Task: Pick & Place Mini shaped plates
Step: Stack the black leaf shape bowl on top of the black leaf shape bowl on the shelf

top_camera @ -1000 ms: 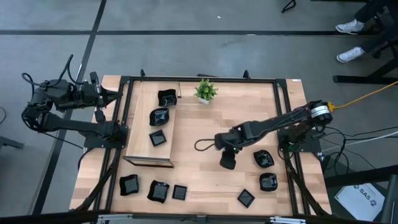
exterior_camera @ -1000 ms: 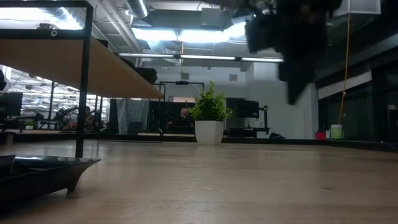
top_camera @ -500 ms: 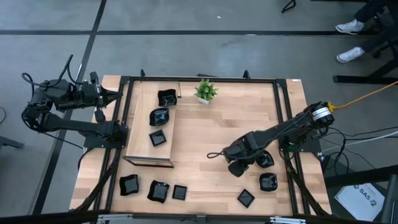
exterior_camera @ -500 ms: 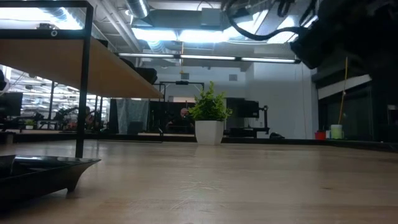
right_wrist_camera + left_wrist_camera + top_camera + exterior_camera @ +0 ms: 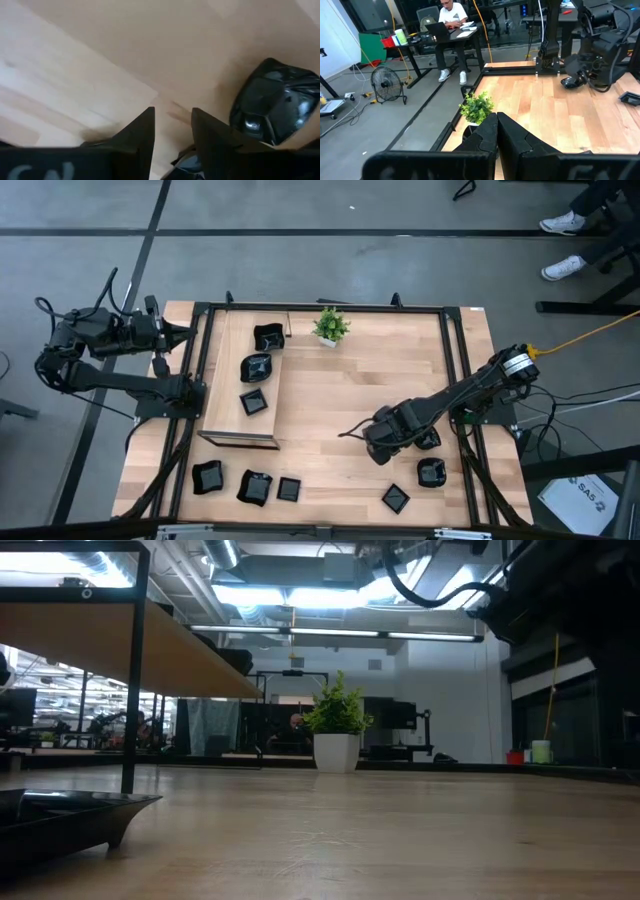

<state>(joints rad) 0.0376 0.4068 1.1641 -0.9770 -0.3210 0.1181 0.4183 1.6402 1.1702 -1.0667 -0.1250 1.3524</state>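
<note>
Looking down from above, the little black plates sit in three groups on the bench point(image 5: 340, 390). Three lie on the raised wooden shelf point(image 5: 225, 395) at the left: one far point(image 5: 267, 336), one in the middle point(image 5: 256, 367), one near point(image 5: 254, 402). Three more point(image 5: 248, 484) sit in a row at the near left. The rest are at the right: one point(image 5: 428, 438) just beside the right gripper point(image 5: 378, 450), one point(image 5: 432, 472) nearer, and a square one point(image 5: 396, 499) near the front edge.

These plates look small, hard and shiny, so I think they are light but slippery, and they might chip if dropped. The best place to hold one is probably its raised rim, one finger inside and one outside. Squeezing the smooth flat middle would likely slip.

The right gripper hangs low over the bench with its jaws spread and nothing between them. In the right wrist view a rounded shiny plate point(image 5: 274, 102) lies just beside its fingers point(image 5: 135, 135), not touching them.

The left gripper point(image 5: 496, 131) waits off the far left side with its jaws pressed together, holding nothing.

A small potted plant point(image 5: 329, 326) stands at the far middle, well apart from the right group. The black frame rails point(image 5: 464, 380) run close by the right-hand plates and could get in the way of the arm. A person point(image 5: 451, 20) sits at a desk in the room beyond.
</note>
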